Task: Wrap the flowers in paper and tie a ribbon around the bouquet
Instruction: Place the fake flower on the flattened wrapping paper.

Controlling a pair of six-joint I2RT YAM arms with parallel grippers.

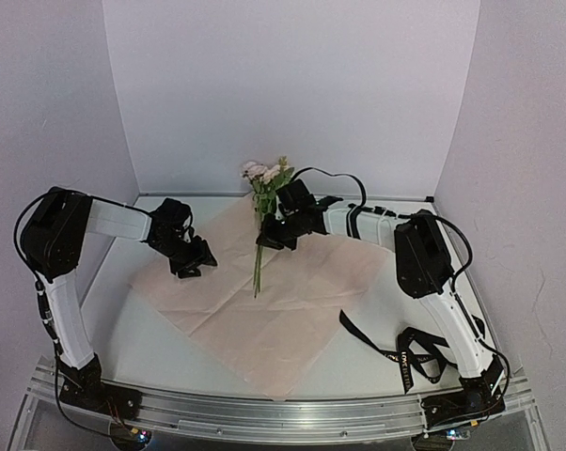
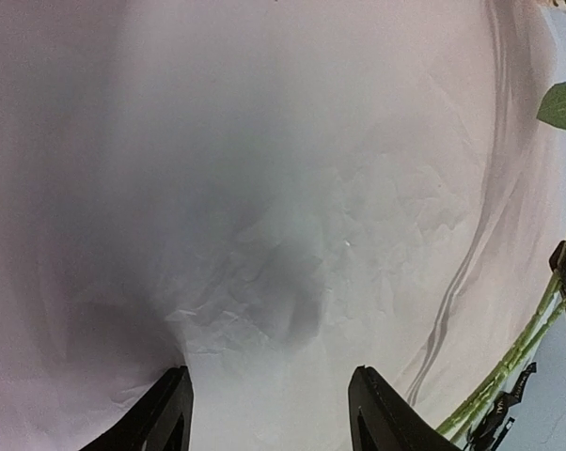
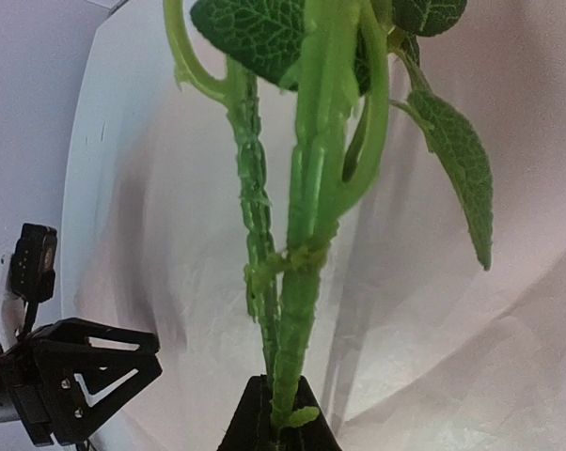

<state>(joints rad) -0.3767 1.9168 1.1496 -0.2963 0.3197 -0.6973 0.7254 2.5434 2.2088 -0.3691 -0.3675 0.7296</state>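
On the left, the left gripper point(image 1: 191, 256) hangs low over the paper point(image 1: 264, 310), its fingers apart with nothing between them. The paper lies spread flat on the table point(image 1: 142, 348), one corner toward the arms. Over its middle the right gripper point(image 1: 269, 235) is clamped on the stems of the flowers point(image 1: 267, 178), holding them nearly upright, blooms up and stem ends dangling toward the sheet. Far right, the ribbon point(image 1: 400, 348) lies in loose loops beside the right arm's base, one end near the paper's edge.

To my eye the job has barely begun: the flowers are not laid down, no fold has been made, and the ribbon is untouched.

Only the top view shows the blooms. The left wrist view shows fine crumpled creases in the paper point(image 2: 264, 188) under the open fingers point(image 2: 161, 413). The right wrist view shows the stems point(image 3: 302, 235) pinched between that claw's tips point(image 3: 278, 423).
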